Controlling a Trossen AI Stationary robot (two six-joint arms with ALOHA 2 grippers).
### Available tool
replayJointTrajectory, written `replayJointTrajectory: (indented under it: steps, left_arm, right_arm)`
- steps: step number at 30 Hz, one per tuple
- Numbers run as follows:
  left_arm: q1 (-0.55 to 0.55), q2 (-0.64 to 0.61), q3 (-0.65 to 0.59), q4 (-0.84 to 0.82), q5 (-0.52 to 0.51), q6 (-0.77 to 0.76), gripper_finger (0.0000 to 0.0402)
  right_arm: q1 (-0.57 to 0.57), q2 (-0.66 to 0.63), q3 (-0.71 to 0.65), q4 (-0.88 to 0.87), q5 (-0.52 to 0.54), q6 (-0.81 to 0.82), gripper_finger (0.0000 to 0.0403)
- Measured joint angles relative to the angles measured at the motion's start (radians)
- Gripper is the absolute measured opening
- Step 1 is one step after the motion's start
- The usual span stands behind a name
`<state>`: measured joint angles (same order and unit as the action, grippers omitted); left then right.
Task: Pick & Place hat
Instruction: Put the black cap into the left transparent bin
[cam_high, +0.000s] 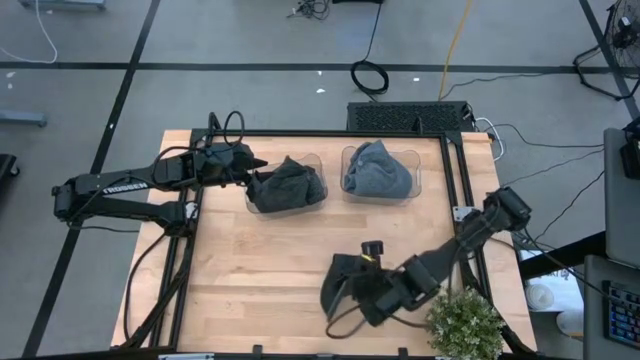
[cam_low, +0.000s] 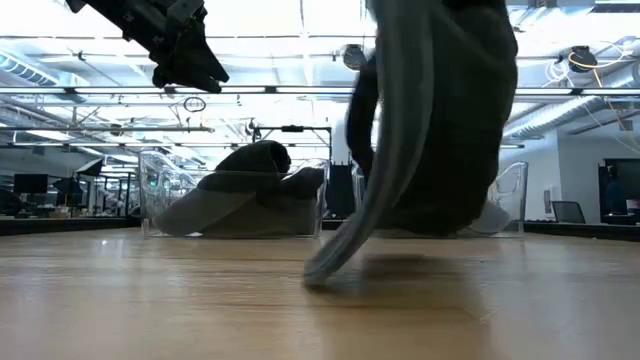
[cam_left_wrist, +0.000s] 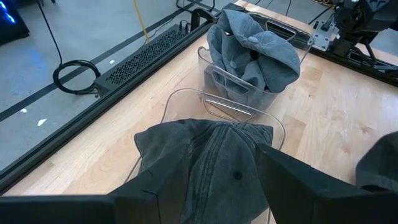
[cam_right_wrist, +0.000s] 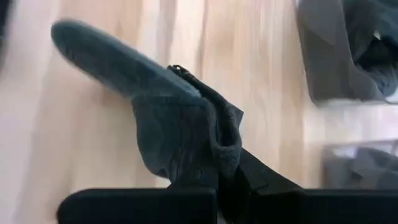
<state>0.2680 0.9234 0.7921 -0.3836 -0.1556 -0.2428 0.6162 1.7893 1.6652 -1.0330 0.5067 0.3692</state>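
Observation:
A dark grey cap hangs from my right gripper over the near middle of the table. In the low view the cap looms close, and its brim tip reaches down to the wood. The left clear bin holds another dark cap, and the right clear bin holds blue-grey caps. My left gripper is open at the left bin's left side. In the left wrist view my left gripper has a finger on each side of that cap; touching or not, I cannot tell. My right gripper is shut on the dark cap's bunched crown cloth, pinched between the two fingers in several layers. The fingers come from the table's right, slanting down. The cap hangs below them with its brim stretched away and its tip at the tabletop.
A small green plant stands at the table's near right corner, close to my right arm. A black frame rail runs round the table. Bare wood lies between the bins and the near edge.

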Motion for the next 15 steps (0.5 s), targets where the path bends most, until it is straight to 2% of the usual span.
replayJointTrajectory:
  steps: [4, 7, 10, 15]
  left_arm:
    - [0.000, 0.000, 0.000, 0.000, 0.000, 0.000, 0.0196]
    - [0.000, 0.000, 0.000, 0.000, 0.000, 0.000, 0.0196]
    - [0.000, 0.000, 0.000, 0.000, 0.000, 0.000, 0.0196]
    - [0.000, 0.000, 0.000, 0.000, 0.000, 0.000, 0.0196]
  right_arm:
    - [-0.060, 0.060, 0.120, -0.188, -0.074, -0.019, 0.0000]
    - [-0.111, 0.095, 0.178, -0.232, -0.088, -0.064, 0.0000]
    - [-0.153, 0.117, 0.178, -0.139, -0.086, -0.199, 0.0000]
    - [-0.160, 0.119, 0.123, 0.156, -0.088, -0.488, 0.0000]
